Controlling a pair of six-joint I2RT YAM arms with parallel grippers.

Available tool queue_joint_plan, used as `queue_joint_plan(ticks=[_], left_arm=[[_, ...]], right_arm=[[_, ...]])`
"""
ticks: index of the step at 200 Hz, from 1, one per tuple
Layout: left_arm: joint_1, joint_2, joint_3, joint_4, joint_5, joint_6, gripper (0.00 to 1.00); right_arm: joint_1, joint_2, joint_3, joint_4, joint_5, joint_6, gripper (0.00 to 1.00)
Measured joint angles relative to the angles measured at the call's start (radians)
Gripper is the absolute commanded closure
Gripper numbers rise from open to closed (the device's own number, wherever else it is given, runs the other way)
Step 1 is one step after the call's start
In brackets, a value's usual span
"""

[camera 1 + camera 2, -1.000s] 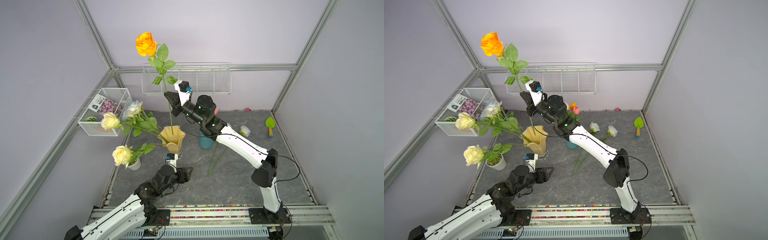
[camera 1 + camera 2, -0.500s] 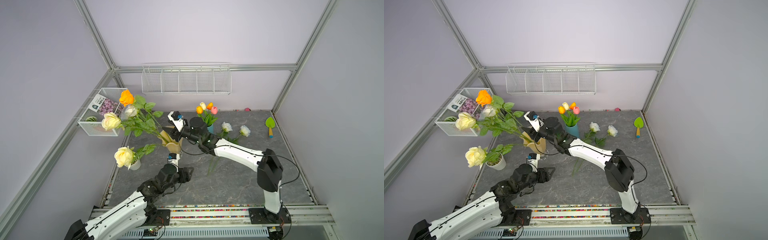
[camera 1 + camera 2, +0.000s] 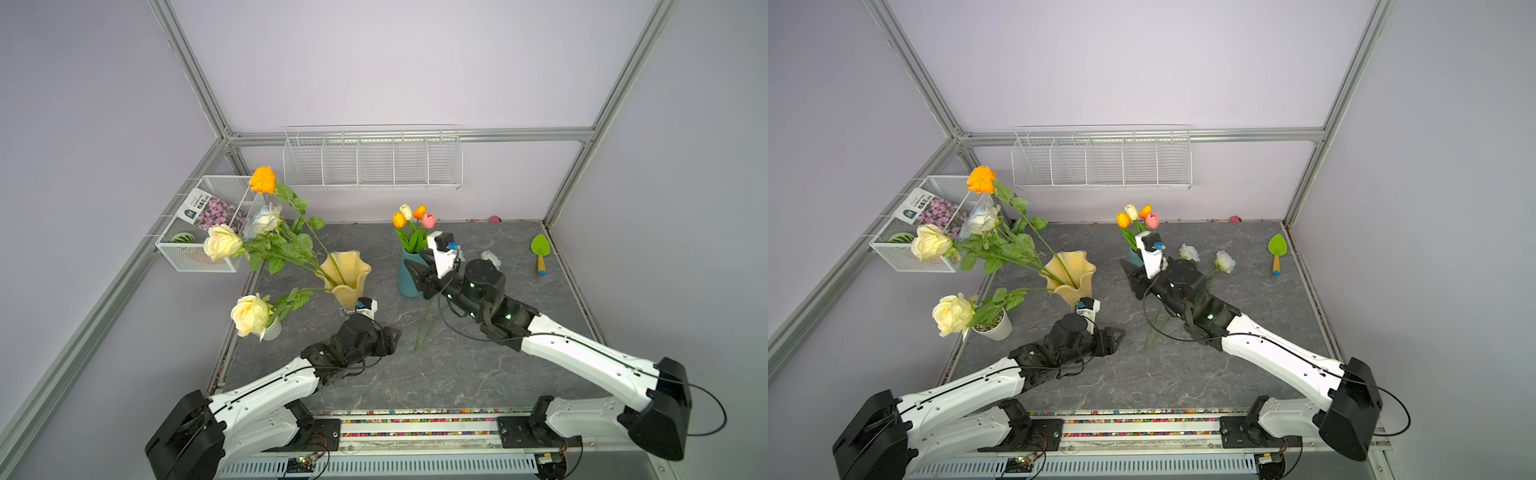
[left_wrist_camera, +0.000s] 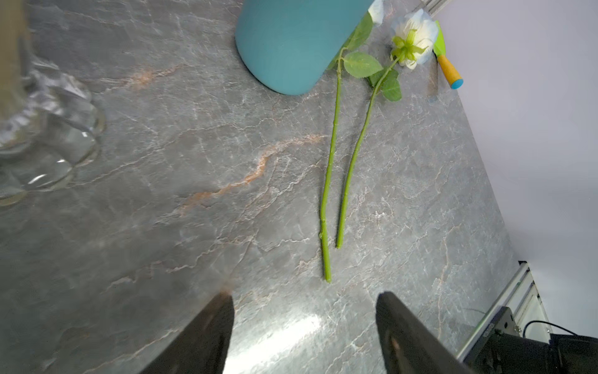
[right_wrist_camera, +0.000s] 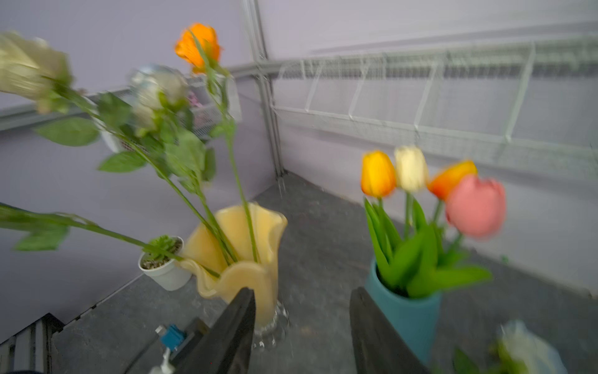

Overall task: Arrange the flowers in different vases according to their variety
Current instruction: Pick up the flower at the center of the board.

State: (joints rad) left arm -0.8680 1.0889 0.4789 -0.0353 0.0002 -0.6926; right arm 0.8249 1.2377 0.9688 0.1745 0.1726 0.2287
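The orange rose (image 3: 262, 179) has dropped into the amber vase (image 3: 347, 274), centre-left. The right gripper (image 5: 301, 293) has let go: jaws parted, empty. The left gripper (image 4: 304, 294) is spread wide, empty. Two loose roses (image 4: 328, 181) lie beside the teal vase (image 5: 404, 311). Reaching for them could topple it, though blur obscures the clearance.

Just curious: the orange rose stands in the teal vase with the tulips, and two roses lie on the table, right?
No: the orange rose stands in the amber vase, as both top views show. The tulips are in the teal vase; two roses lie on the table.
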Motion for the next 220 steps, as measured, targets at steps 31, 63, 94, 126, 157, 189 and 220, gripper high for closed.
queue_joint_plan(ticks=[31,63,94,126,157,189,220], left_arm=[[-0.058,0.155,0.08,0.037,-0.018,0.021,0.28],[-0.086,0.278,0.132,0.058,-0.037,0.029,0.29],[-0.098,0.311,0.134,0.061,-0.062,0.033,0.29],[-0.104,0.31,0.134,0.069,-0.079,0.032,0.29],[-0.104,0.307,0.122,0.078,-0.087,0.032,0.29],[-0.104,0.29,0.108,0.077,-0.098,0.032,0.29],[-0.104,0.274,0.104,0.076,-0.109,0.033,0.28]], right_arm=[[-0.16,-0.068,-0.2,-0.114,0.054,0.17,0.51],[-0.26,-0.033,-0.234,-0.194,0.064,0.324,0.57],[-0.302,0.134,-0.129,-0.308,0.098,0.465,0.61],[-0.31,0.336,0.048,-0.472,0.127,0.588,0.66],[-0.312,0.484,0.192,-0.595,0.13,0.673,0.67],[-0.315,0.606,0.307,-0.694,0.11,0.737,0.67],[-0.315,0.652,0.323,-0.737,0.079,0.78,0.65]])
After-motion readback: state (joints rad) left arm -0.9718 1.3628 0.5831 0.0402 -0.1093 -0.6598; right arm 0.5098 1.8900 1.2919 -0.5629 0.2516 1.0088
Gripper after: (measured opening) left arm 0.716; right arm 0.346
